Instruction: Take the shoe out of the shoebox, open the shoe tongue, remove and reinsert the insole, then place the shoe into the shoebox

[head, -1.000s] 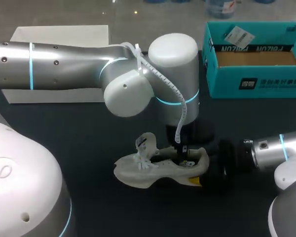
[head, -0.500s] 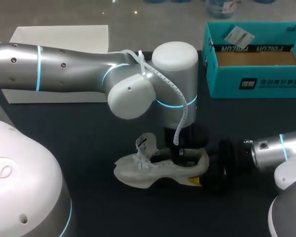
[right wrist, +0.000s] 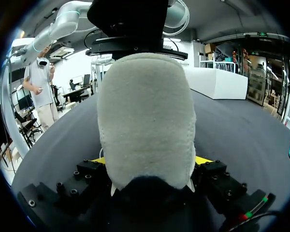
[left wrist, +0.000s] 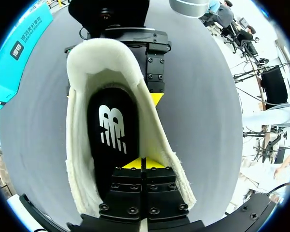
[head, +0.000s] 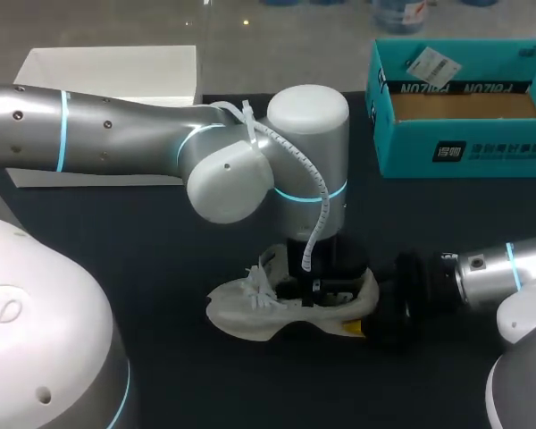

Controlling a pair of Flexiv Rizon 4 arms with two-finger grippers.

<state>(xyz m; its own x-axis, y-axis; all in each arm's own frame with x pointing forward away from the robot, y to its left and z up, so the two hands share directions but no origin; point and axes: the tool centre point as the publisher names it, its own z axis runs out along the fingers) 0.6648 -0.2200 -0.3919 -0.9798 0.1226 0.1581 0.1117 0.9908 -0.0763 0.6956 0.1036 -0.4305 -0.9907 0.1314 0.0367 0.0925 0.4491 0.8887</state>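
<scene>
The shoe (head: 241,317) sits on its sole well in from the near edge of the bench (head: 161,232), about midway along it, toe toward the left edge. The right gripper (right wrist: 152,160) is clamped on its back end, one yellow tip on each side. The left gripper (left wrist: 142,163) stands down in the shoe's mouth with its fingers pressed together over the black insole (left wrist: 111,130), which lies flat inside. I cannot tell whether they pinch its edge.

I judge that lifting the insole out is the step in hand. It calls for a bite on the insole alone, not the lining, and a slow pull up through the opening while the right gripper anchors the shoe.

The open room is straight up and toward the left edge. At the far left corner lies a white box (head: 107,67). The open shoebox (head: 464,152) is at the far right corner, well apart from the shoe, and its near wall must be cleared later
</scene>
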